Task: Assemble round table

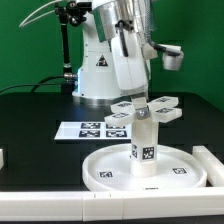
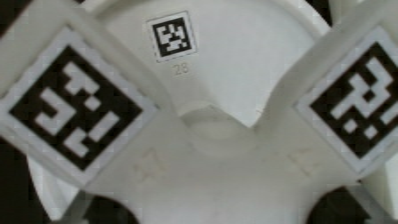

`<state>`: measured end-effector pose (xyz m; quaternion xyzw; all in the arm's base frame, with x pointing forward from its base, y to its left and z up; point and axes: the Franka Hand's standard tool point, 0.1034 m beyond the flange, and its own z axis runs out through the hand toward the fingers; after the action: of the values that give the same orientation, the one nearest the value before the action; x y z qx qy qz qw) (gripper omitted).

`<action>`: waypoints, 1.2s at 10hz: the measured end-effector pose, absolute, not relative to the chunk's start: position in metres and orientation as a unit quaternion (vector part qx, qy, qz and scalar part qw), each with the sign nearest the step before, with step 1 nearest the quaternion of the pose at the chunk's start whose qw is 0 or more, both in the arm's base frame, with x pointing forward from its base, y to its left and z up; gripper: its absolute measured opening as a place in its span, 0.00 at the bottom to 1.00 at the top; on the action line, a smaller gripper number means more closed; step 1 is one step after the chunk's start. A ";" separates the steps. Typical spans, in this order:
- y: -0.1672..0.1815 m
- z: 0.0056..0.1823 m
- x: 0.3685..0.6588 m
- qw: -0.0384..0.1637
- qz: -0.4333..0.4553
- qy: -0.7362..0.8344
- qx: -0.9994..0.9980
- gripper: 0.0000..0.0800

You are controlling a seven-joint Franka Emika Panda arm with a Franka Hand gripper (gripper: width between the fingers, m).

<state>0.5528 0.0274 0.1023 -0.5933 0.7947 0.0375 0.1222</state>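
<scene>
Standing on one disc, one post (one foot atop).

The black table holds the round disc, the marker board near it, and a white rail beside it.

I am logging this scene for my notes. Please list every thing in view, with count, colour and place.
round disc: one, white, on the table.
post: one, white with a black tag, upright on the disc.
cross-shaped foot: one, white with black tags, at the post's top.
marker board: one, white with black squares, flat behind the disc.
border rails: white, at the table's edges; count unclear.
table: one, black.
gripper: one, pale, at the foot; shut on it.
</scene>
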 end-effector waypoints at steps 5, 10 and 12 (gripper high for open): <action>0.027 0.102 0.553 0.128 0.046 0.835 -0.534 0.56; 0.031 0.132 0.560 0.154 0.041 0.810 -0.564 0.81; 0.032 0.129 0.559 0.152 0.040 0.802 -0.576 0.81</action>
<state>0.5589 0.0322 0.1286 -0.5763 0.8020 0.0404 0.1521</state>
